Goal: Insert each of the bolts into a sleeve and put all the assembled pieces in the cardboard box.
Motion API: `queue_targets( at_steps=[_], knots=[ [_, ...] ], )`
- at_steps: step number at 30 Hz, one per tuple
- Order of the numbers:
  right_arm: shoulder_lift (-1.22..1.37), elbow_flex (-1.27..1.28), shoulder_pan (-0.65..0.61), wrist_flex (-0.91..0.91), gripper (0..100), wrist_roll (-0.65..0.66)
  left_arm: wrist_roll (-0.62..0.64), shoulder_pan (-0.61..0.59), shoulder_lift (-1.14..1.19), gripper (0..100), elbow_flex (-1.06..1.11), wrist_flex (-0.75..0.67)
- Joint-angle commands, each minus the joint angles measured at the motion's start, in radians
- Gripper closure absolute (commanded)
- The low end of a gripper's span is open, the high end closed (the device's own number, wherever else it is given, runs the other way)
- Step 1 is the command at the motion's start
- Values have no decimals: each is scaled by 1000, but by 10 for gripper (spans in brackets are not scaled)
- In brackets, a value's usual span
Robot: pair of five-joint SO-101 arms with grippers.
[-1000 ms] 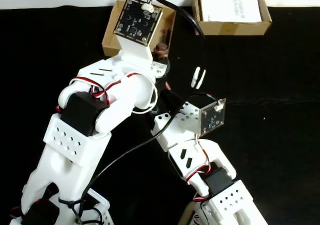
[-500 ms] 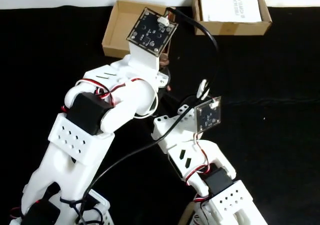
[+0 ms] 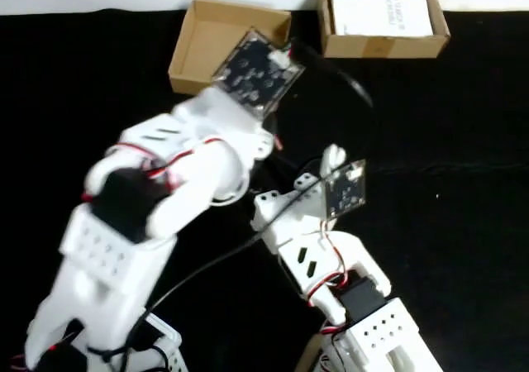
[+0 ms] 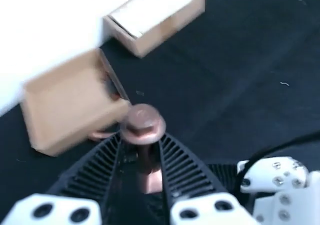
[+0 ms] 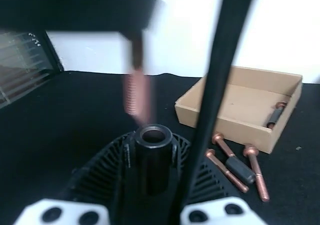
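My left gripper (image 4: 141, 141) is shut on a copper bolt (image 4: 143, 123), head toward the camera. In the right wrist view that bolt (image 5: 136, 97) hangs thread-down just above and slightly beside the mouth of a black sleeve (image 5: 151, 157), which my right gripper (image 5: 152, 146) is shut on and holds upright. The open cardboard box (image 3: 211, 45) lies at the table's far edge, beyond both arms; an assembled piece (image 5: 275, 116) lies inside the box (image 5: 220, 117). Two loose bolts (image 5: 256, 174) and a bolt with a sleeve (image 5: 231, 166) lie on the black table in front of it.
A second cardboard box (image 3: 384, 41) holding a white sheet stands at the far right. A black cable (image 5: 215, 85) from the left arm crosses close in front of the right wrist camera. A white wall runs behind the table.
The left arm has turned its gripper and the bolt almost on the spot. The right wrist has tilted a little.
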Motion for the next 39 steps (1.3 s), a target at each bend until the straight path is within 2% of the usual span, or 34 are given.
queue_targets(
  at_steps=[1,10,14,19,25,33,39],
  knots=[
    [-21,-53,10,5,991,-3,-14,1,-54,991,4,0],
    [-21,-53,10,53,991,-2,5,4,-62,991,70,-44],
    [-21,-53,7,61,991,-2,161,8,-62,991,74,-133],
    [-21,-56,8,61,991,-6,238,79,-54,991,113,-166],
    [-21,-62,8,61,991,-6,247,70,-62,991,229,-227],
    [-21,-54,8,61,991,-6,244,-16,-62,991,231,-229],
    [-21,-54,8,59,991,-6,245,4,-62,991,237,-222]
  ],
)
